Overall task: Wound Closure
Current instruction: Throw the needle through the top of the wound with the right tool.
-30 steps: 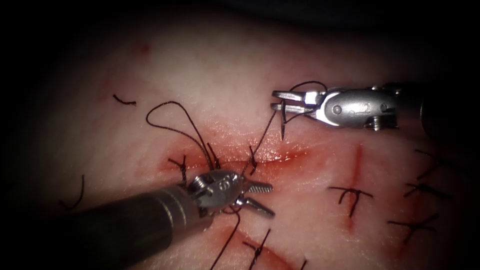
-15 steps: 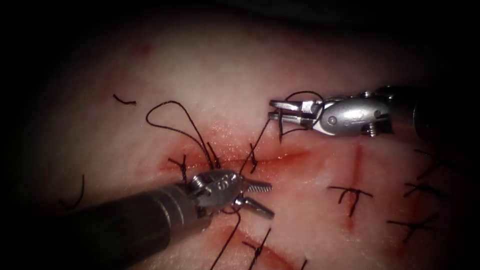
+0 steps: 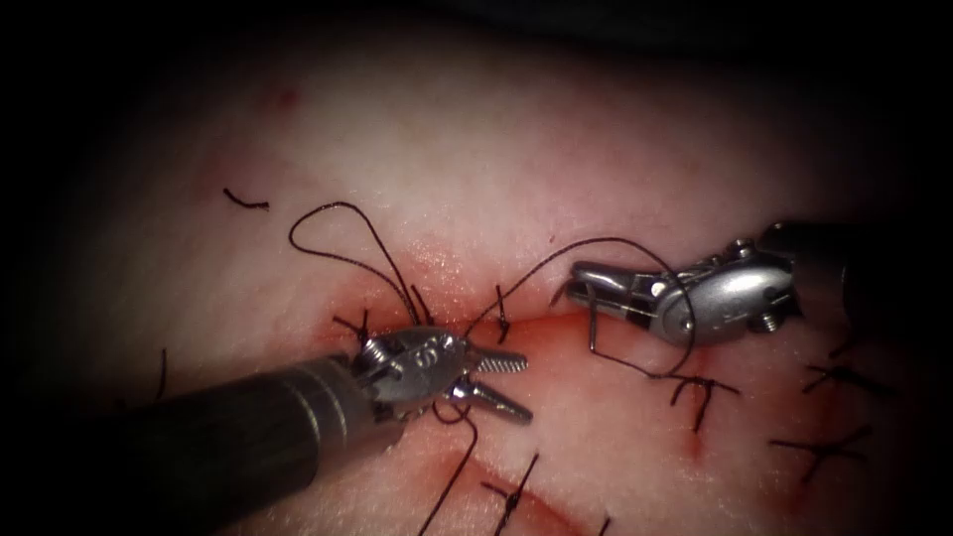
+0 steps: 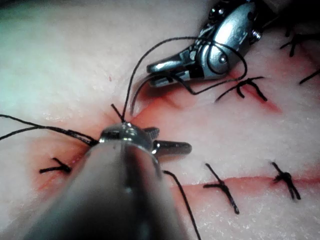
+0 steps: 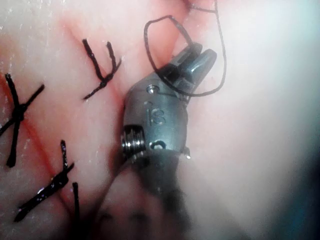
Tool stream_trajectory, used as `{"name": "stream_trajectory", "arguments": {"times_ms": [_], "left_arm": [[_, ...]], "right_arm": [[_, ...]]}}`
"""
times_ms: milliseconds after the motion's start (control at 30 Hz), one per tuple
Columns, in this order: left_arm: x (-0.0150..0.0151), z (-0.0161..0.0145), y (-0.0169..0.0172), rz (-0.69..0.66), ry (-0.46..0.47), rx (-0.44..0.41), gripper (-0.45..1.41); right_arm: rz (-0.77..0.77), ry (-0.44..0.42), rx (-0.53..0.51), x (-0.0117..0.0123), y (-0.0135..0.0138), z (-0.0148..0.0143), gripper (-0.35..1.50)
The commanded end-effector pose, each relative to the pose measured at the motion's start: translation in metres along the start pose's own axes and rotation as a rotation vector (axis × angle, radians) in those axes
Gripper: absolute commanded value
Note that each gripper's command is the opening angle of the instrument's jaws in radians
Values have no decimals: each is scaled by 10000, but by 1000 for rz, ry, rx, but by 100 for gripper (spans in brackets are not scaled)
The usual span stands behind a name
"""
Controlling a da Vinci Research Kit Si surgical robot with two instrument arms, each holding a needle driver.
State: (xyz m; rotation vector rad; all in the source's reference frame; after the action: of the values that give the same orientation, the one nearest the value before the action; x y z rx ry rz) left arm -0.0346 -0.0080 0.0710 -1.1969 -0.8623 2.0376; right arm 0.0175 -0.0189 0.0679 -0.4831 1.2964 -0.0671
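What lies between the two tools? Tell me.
In the endoscope view, between the left tool and right tool lie the cut, red fluid and a stitch knot with thread.

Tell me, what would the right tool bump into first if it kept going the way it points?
Probably the thin dark thread rising from the knot at the red cut; beyond it, pale tissue. The right silver tool points leftward; depth is unclear.

Glossy metal tool (image 3: 496,382) above wet, glistening tissue (image 3: 476,169).

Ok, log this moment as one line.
left tool: jaws open, holding nothing | right tool: jaws shut on thread | thread looped around right tool | tissue: cut stitched
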Motion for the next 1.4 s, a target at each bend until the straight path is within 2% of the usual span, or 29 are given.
{"name": "stream_trajectory", "arguments": {"times_ms": [33,233,400,567,933,1400], "left_arm": [[3,7,-4,7,1,-1,31],[5,7,-4,11,7,-1,29],[5,7,-5,11,7,2,29],[4,6,-5,12,6,4,27],[2,5,-5,13,6,14,27],[1,5,-5,32,5,14,26]], "right_arm": [[-5,2,0,-7,-12,8,-35],[-13,-3,2,1,-24,11,-35],[-13,4,8,21,-15,20,-35],[-14,7,8,28,-14,29,-35],[-34,-17,12,16,-28,24,-35],[-26,-64,99,2,-74,28,-35]]}}
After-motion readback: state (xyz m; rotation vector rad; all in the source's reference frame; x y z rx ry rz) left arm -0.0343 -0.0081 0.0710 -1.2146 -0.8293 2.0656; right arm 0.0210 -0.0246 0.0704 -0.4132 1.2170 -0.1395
